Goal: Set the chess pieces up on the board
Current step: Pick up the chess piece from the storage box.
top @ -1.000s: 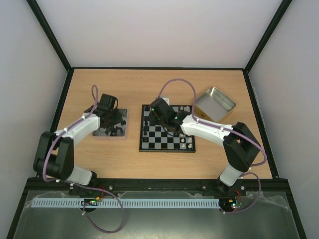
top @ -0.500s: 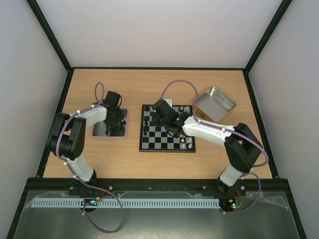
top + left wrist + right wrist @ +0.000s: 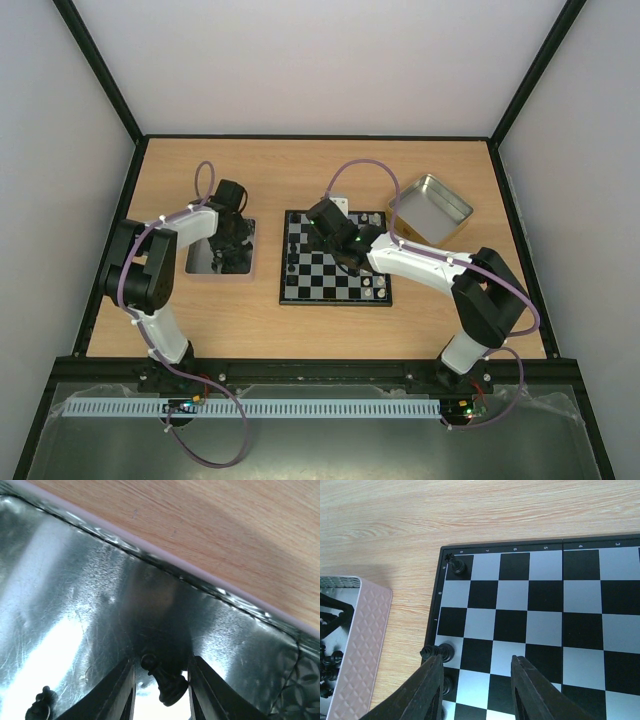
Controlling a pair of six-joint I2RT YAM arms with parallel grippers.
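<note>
Chess pieces (image 3: 445, 652) in black are standing along the left edge of the board (image 3: 580, 615) in the right wrist view, with a lone piece (image 3: 457, 567) sitting in its upper left corner square. We are seeing the right gripper (image 3: 477, 662) hanging over the lower left squares, with its fingers apart and gripping nothing. In the left wrist view, the left gripper (image 3: 161, 666) is hanging inside the metal tray (image 3: 75, 605) at the bottom of the frame. Its jaws are parted around a black pawn (image 3: 167, 685) (touching the finger on the frame's right, a sliver of gap on the other side).

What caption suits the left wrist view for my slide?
Left gripper, jaws open astride a black chess piece in the shiny metal tray, a second piece nearby.
</note>
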